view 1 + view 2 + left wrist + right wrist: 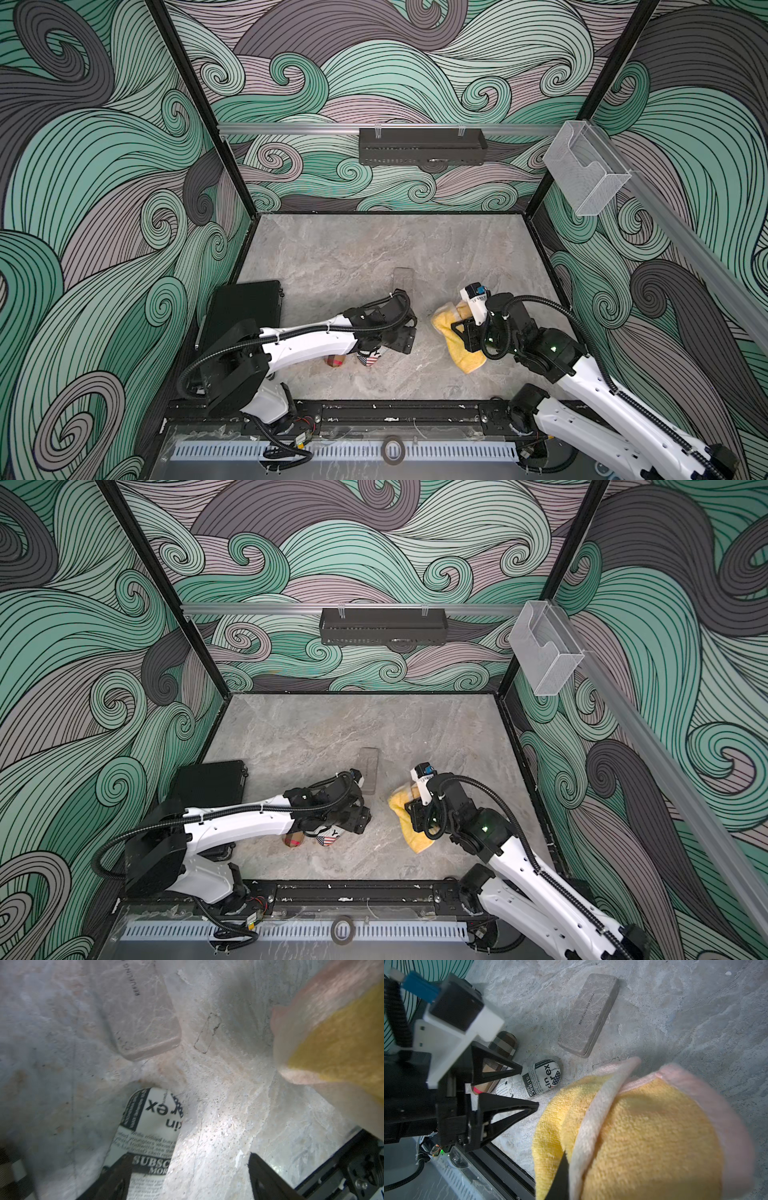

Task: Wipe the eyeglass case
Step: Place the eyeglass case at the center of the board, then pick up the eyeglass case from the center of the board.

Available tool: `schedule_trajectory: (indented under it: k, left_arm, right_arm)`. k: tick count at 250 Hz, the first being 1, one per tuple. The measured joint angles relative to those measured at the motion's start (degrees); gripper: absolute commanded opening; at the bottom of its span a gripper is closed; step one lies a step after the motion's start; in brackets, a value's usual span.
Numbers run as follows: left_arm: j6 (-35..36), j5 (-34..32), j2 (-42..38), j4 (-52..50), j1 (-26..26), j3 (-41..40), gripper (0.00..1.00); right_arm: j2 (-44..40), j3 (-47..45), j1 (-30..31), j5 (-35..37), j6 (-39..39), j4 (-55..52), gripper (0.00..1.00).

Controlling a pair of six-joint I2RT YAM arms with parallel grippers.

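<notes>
Right wrist, nearest: the yellow cloth (643, 1136) is seen bunched against the lens, pinched in the pressed-together jaws of the right gripper (566, 1157).
Right wrist, beyond: the left gripper (529, 1086) is seen with jaws spread over the newsprint case (542, 1079). The plaid case (503, 1043) lies just beside that case, and the grey case (588, 1015) lies apart.
Left wrist, relation: the newsprint case (149, 1126) is found under one finger rather than centred in the gap. Its long axis runs roughly along the fingers, rounded end ahead. Contact cannot be told.
Top views, position: the newsprint case (370, 359) lies on the table (374, 249) toward the arms' bases, below the left wrist. The cloth is held to its side, near but apart.
Task's case: the newsprint one is judged to be meant, being at the spread jaws.
Nearer arm: the left is judged nearer, so the cloth would have to be brought across by the right.
Count: three cases, one cloth, two grippers.
</notes>
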Motion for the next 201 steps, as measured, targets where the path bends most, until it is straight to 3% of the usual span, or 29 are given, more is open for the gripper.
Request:
schedule_trajectory:
  k: [82, 145, 201]
  left_arm:
    - [3.21, -1.33, -3.37, -8.02, 2.23, -4.83, 0.88]
    - [7.54, 1.40, 0.17, -8.44, 3.13, -4.81, 0.89]
    - [10.14, 3.78, 2.58, -8.15, 3.13, -4.87, 0.81]
  right_arm:
    - [1.92, 0.00, 0.22, -2.21, 0.70, 2.38, 0.00]
    - [2.25, 0.00, 0.39, -2.62, 1.03, 2.51, 0.00]
    - [2.45, 0.00, 0.52, -2.67, 1.07, 2.64, 0.00]
